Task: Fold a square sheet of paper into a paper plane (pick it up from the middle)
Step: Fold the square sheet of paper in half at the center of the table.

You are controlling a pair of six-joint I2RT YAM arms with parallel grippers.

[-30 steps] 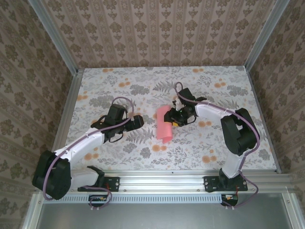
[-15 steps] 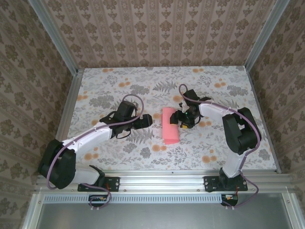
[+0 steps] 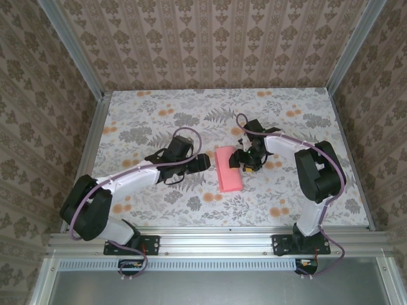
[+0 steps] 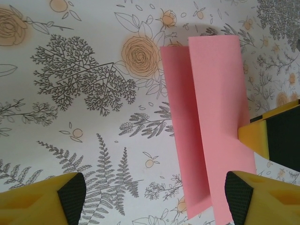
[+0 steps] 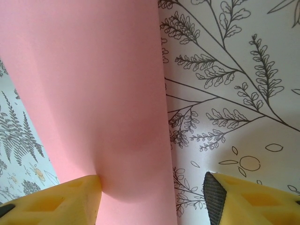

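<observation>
The sheet of paper [image 3: 229, 169] is plain salmon pink; the table cover [image 3: 146, 108] is white, printed with grey ferns and pale orange flowers. The walls [image 3: 210, 38] are beige with brown damask stripes, the arms [image 3: 127, 180] white and black, their fingers [image 4: 37, 202] yellow faced with black

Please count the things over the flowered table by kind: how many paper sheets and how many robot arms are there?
Pink paper sheet, folded: 1
Robot arms: 2 (left arm, right arm)
Total: 3
</observation>
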